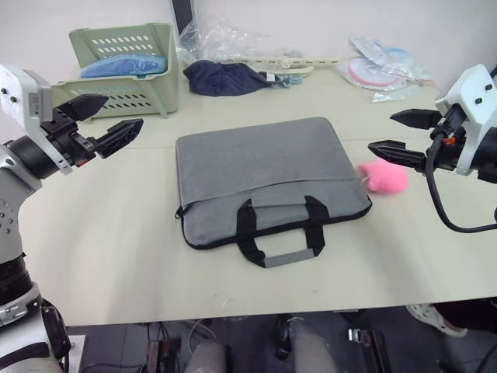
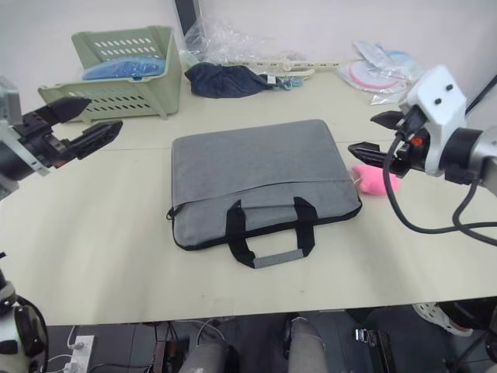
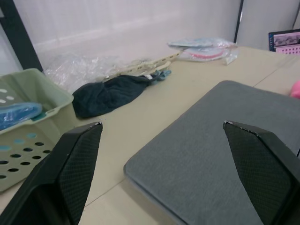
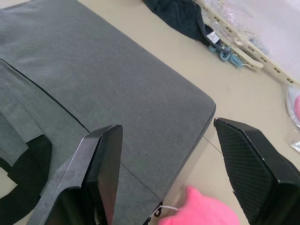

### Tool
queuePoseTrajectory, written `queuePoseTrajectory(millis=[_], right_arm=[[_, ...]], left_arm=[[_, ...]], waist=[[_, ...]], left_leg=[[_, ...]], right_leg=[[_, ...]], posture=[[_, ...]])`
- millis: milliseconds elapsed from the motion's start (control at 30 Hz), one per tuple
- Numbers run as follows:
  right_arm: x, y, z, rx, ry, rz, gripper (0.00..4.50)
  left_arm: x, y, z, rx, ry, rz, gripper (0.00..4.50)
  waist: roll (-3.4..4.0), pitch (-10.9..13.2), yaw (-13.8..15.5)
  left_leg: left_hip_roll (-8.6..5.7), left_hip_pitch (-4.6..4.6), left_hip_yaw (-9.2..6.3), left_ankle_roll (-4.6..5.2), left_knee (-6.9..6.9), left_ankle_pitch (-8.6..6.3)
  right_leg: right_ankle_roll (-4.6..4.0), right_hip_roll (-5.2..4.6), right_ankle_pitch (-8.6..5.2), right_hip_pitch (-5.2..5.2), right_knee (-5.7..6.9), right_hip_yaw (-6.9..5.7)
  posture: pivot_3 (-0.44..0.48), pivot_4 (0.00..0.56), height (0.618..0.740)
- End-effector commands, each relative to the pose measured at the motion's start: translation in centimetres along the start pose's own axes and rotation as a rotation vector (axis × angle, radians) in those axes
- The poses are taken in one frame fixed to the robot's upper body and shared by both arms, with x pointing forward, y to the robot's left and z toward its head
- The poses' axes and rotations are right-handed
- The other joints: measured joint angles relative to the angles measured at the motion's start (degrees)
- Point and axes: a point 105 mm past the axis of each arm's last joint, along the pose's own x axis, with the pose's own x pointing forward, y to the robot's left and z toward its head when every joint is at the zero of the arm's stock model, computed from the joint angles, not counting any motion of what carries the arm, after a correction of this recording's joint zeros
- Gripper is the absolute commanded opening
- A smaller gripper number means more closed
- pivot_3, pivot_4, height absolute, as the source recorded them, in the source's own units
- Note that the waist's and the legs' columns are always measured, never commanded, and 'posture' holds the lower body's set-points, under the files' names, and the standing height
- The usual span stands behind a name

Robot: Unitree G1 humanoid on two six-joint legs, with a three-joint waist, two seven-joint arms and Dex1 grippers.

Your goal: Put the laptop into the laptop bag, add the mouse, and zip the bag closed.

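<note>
Beige table (image 1: 101, 233) carries one laptop bag (image 1: 264, 175) with one pompom (image 1: 384, 176), between two gaping, empty grippers.

The left gripper (image 1: 102, 123) and right gripper (image 1: 404, 134) each have two black pointy fingers on white boxy wrists, and a black cable loops under the right one

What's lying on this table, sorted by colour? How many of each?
Grey: 1, the laptop bag
Pink: 1, the fluffy pompom
Green: 1, the basket
Dark blue: 1, the cloth bundle
Clear plastic packets: 2, one crumpled, one with discs
Total: 6
</note>
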Motion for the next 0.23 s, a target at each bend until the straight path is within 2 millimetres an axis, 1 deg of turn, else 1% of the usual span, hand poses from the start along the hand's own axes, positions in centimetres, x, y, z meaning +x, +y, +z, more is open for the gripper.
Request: queuePoseTrajectory(millis=[33, 67, 133, 233], right_arm=[[-0.6, 0.3, 1.5, -0.032, -0.047, 0.018, 3.45], [-0.6, 0.5, 1.5, -0.027, -0.048, 0.027, 3.45], [-0.4, 1.1, 1.6, -0.024, -0.050, 0.044, 3.45], [-0.1, 1.5, 1.5, -0.011, -0.056, 0.055, 3.45]], left_arm=[[-1.4, -1.0, 1.9, 0.068, -0.009, -0.022, 4.43], [-1.6, -1.3, 1.9, 0.077, 0.000, -0.037, 4.43], [-2.2, -1.1, 1.6, 0.076, 0.038, -0.037, 4.43], [-2.7, -0.8, 1.3, 0.064, 0.084, -0.034, 4.43]], waist=[[0.01, 0.0, -0.1], [0.01, 0.0, -0.2], [0.02, 0.0, -0.2], [0.02, 0.0, -0.2]], left_leg=[[0.01, 0.01, 0.01, -0.01, 0.00, 0.00], [0.01, 0.01, 0.02, -0.01, -0.01, 0.01], [0.02, 0.01, 0.04, -0.01, -0.02, 0.01], [0.04, 0.01, 0.03, -0.04, -0.02, 0.02]], right_leg=[[0.00, 0.02, 0.00, 0.00, 0.00, 0.01], [0.00, 0.02, 0.00, 0.00, 0.00, 0.02], [0.00, 0.04, 0.00, -0.01, -0.02, 0.03], [-0.01, 0.07, 0.00, -0.01, -0.01, 0.02]], posture=[[0.000, 0.150, 0.740], [0.000, 0.150, 0.740], [0.000, 0.150, 0.740], [0.000, 0.150, 0.740]])
